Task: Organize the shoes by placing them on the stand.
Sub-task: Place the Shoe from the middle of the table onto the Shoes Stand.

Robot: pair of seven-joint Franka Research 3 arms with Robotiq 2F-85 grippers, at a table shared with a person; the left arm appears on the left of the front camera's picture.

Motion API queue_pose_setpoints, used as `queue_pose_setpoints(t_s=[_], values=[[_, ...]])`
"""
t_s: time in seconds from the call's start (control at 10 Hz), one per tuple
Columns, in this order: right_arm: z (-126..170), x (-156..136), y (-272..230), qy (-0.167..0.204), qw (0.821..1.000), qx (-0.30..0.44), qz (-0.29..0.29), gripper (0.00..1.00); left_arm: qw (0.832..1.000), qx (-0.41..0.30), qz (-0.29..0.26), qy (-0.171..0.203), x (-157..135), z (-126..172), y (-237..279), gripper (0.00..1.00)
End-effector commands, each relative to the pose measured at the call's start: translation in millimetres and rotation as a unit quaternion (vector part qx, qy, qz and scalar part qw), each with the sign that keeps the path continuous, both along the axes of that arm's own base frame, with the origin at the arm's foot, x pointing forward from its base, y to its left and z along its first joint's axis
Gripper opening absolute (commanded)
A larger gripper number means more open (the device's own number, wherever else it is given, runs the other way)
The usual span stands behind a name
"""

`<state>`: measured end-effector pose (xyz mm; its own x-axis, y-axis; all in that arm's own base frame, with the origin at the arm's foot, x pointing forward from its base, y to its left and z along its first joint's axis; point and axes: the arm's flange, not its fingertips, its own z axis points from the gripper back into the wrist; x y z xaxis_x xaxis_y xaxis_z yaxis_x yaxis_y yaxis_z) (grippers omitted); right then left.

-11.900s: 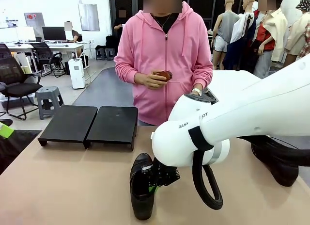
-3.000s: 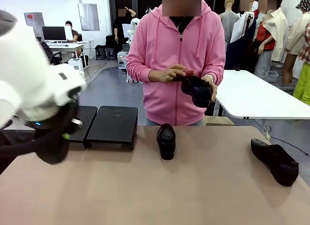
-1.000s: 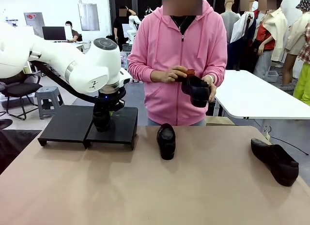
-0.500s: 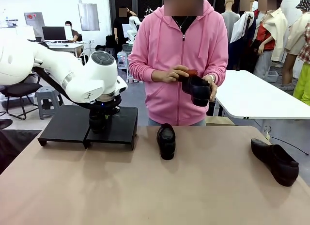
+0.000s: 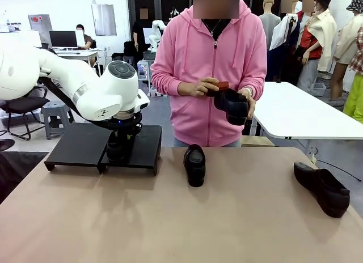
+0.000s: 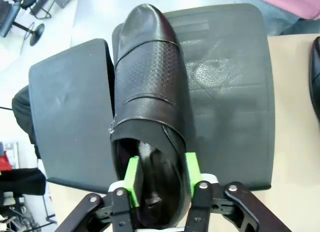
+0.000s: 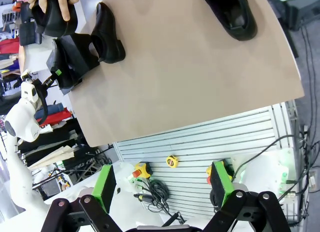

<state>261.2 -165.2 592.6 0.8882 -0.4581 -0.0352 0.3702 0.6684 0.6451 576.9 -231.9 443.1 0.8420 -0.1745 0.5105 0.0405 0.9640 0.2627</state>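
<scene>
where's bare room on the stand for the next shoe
The left platform is bare. The right platform is free from the shoe to its outer edge; the seam side is crowded by that shoe and the left gripper.

tan table point(image 5: 238, 229) near | white table point(image 5: 295, 115) far right | grey stool point(image 5: 57, 111) far left | pink hoodie point(image 5: 187, 64) centre

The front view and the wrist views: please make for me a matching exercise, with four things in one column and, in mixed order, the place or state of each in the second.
Column one
1. left gripper
2. right gripper
3. person's hands
4. stand

Column two
A. on the far left part of the table
B. open, nothing between the fingers
C. holding the lifted shoe
D. pads apart at the heel end of the placed shoe

Pairs: 1-D, 2-B, 3-C, 4-A
</scene>
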Motion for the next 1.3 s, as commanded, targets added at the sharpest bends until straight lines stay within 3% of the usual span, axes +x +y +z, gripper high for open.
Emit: queue_pose_setpoints(t_s=[0.0, 0.2, 0.4, 0.6, 0.8, 0.9, 1.0, 1.2], values=[[3.8, 0.2, -0.1, -0.008, 1.0, 0.011, 0.005, 1.0, 1.0, 0.008, 0.009, -0.023, -15.1, 6.6, 4.6, 1.0], [3.8, 0.2, -0.1, -0.008, 1.0, 0.011, 0.005, 1.0, 1.0, 0.002, -0.026, 0.006, -54.6, 37.2, 12.1, 1.0], [3.8, 0.2, -0.1, -0.008, 1.0, 0.011, 0.005, 1.0, 0.994, -0.052, -0.065, 0.064, -121.7, 73.0, 28.2, 1.0], [3.8, 0.2, -0.1, -0.008, 1.0, 0.011, 0.005, 1.0, 0.974, -0.121, -0.152, 0.12, -197.2, 109.7, 78.7, 1.0], [3.8, 0.2, -0.1, -0.008, 1.0, 0.011, 0.005, 1.0, 0.952, -0.184, -0.189, 0.157, -244.1, 138.1, 147.8, 1.0], [3.8, 0.2, -0.1, -0.008, 1.0, 0.011, 0.005, 1.0, 0.934, -0.243, -0.194, 0.173, -261.4, 139.5, 179.5, 1.0], [3.8, 0.2, -0.1, -0.008, 1.0, 0.011, 0.005, 1.0, 0.919, -0.306, -0.194, 0.156, -280.8, 122.6, 203.2, 1.0], [3.8, 0.2, -0.1, -0.008, 1.0, 0.011, 0.005, 1.0, 0.902, -0.395, -0.132, 0.116, -306.3, 52.4, 215.1, 1.0]])
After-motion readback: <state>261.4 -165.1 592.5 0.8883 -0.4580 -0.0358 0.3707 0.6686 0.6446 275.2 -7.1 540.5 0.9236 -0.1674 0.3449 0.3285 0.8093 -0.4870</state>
